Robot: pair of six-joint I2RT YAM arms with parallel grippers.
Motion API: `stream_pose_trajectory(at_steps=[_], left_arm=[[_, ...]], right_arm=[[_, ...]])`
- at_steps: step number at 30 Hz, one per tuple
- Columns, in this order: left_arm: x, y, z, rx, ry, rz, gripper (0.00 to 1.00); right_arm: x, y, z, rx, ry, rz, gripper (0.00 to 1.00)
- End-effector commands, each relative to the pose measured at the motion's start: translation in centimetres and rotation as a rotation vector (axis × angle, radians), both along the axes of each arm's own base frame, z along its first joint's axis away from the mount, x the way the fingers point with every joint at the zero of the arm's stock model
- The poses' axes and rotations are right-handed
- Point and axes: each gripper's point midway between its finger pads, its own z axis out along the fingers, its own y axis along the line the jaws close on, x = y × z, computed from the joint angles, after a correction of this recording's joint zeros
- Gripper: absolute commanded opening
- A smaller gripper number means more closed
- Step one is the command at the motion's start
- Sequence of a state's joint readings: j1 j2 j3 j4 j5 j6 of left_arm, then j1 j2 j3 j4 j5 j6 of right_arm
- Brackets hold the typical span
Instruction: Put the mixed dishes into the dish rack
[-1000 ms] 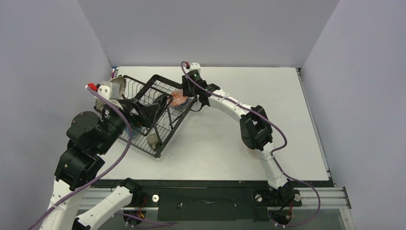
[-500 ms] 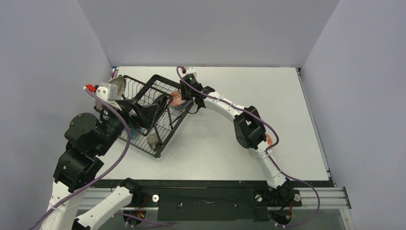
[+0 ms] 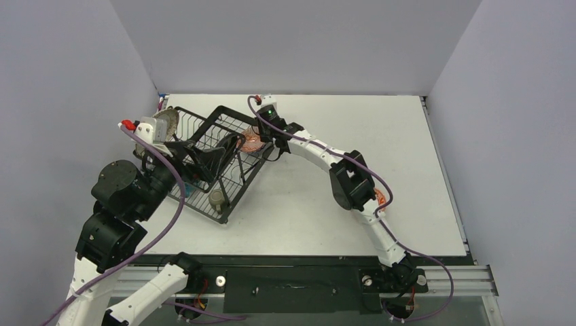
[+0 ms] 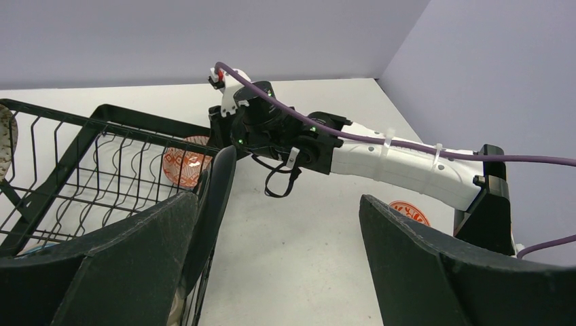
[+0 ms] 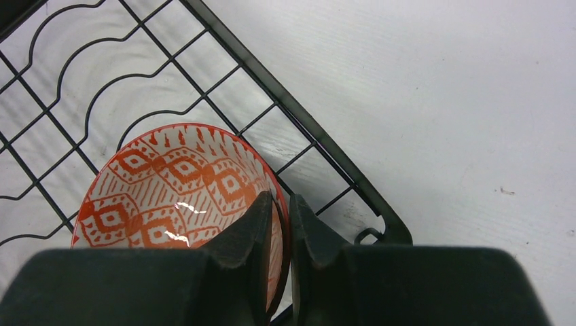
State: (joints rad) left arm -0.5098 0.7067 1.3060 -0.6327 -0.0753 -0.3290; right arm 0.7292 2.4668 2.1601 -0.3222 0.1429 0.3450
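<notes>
Plain pale purple-grey walls (image 3: 292, 41) stand on three sides of a flat white table top (image 3: 407, 149). A silver metal rail (image 3: 462, 275) runs along its near edge.

The right wrist view loses the near side of the patterned bowl (image 5: 170, 183) behind the right gripper (image 5: 280, 204), and the rack (image 5: 299, 115) runs off the top and left edges. From above, a second bowl (image 3: 381, 199) is only an orange sliver behind the right arm (image 3: 350, 183). The left wrist view shows more of its patterned face. In that view the speckled plate (image 4: 5, 142) is cut by the left edge. The black plate (image 4: 219, 190) is half hidden by a finger (image 4: 122, 265) of the left gripper (image 4: 276, 197). A blue scrap (image 4: 32, 249) is too small to name.
</notes>
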Motion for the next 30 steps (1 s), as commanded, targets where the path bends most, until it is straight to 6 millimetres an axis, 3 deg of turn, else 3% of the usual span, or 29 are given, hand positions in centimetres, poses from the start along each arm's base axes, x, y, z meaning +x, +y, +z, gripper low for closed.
stream_pose_trajectory(at_steps=[1, 6, 10, 17, 23, 25, 26, 27, 28, 29, 30], left_arm=[[0.1, 0.1, 1.1, -0.016, -0.031, 0.008, 0.88], [0.1, 0.2, 1.2, -0.014, -0.029, 0.014, 0.88], [0.2, 0.4, 1.3, -0.005, -0.02, 0.024, 0.88], [1.3, 0.7, 2.2, 0.01, -0.001, 0.069, 0.91], [5.4, 0.2, 5.2, 0.07, 0.015, 0.129, 0.92], [7.1, 0.2, 7.3, 0.055, -0.007, 0.148, 0.91], [9.1, 0.2, 6.7, 0.064, 0.022, 0.169, 0.91], [9.5, -0.3, 7.5, 0.041, 0.017, 0.137, 0.91], [12.0, 0.3, 6.1, 0.045, 0.074, 0.16, 0.9], [12.1, -0.7, 7.1, 0.003, 0.078, 0.08, 0.9], [14.6, -0.5, 5.1, 0.01, 0.154, 0.08, 0.87]], right_arm=[[1.8, 1.4, 6.9, 0.05, -0.197, 0.021, 0.0], [3.2, 2.1, 11.5, 0.036, -0.381, 0.073, 0.0], [4.0, 2.2, 13.9, 0.057, -0.476, 0.109, 0.0], [3.6, 1.5, 19.3, 0.303, -0.567, 0.154, 0.0], [2.5, 0.2, 24.2, 0.488, -0.643, 0.166, 0.0], [2.1, -0.3, 25.7, 0.524, -0.666, 0.184, 0.0], [1.8, -0.6, 26.7, 0.544, -0.679, 0.204, 0.0], [1.6, -0.8, 27.0, 0.574, -0.689, 0.214, 0.0], [1.4, -1.3, 27.8, 0.593, -0.704, 0.237, 0.0], [1.2, -1.5, 28.1, 0.621, -0.717, 0.248, 0.0], [0.8, -1.9, 28.8, 0.637, -0.735, 0.28, 0.0]])
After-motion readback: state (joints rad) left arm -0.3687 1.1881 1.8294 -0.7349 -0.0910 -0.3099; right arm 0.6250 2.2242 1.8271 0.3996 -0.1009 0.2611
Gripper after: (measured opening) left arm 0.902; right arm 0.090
